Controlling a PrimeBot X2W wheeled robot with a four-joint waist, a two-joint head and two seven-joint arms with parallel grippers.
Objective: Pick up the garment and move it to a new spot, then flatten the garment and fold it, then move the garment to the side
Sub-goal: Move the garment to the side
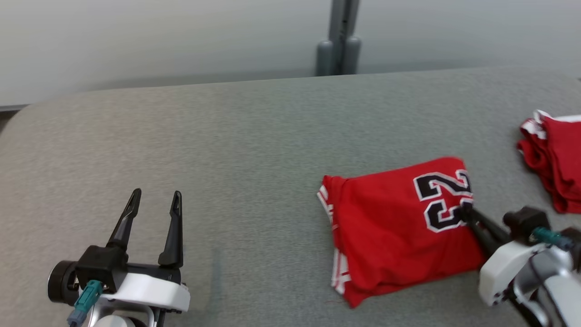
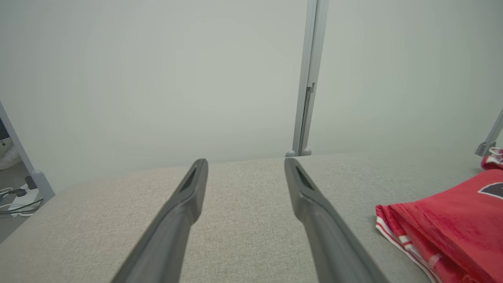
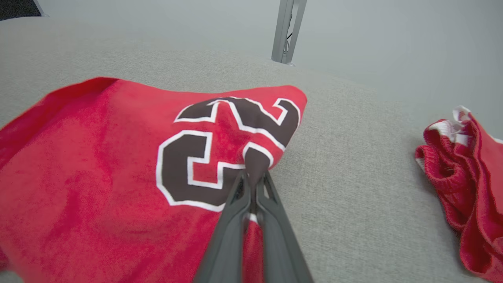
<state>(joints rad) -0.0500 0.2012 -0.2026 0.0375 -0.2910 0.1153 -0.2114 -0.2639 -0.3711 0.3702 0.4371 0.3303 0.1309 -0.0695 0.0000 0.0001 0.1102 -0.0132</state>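
Right wrist view shows me what the head view blurs: right end effector (image 3: 254, 177) pinched together on the numbered edge of the folded red garment (image 3: 98, 169), which lies right of centre on the grey table (image 1: 227, 145). My left end effector (image 1: 155, 200) is spread apart, holding nothing. A second red bundle (image 1: 556, 159) at right is cut off; can't identify it.

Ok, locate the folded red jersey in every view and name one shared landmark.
Head view: jersey right of centre, right hand pinching its right edge.
Left wrist view: jersey at the lower right corner.
Right wrist view: jersey across left and centre.
Shared landmark: grey post, just right of top centre.
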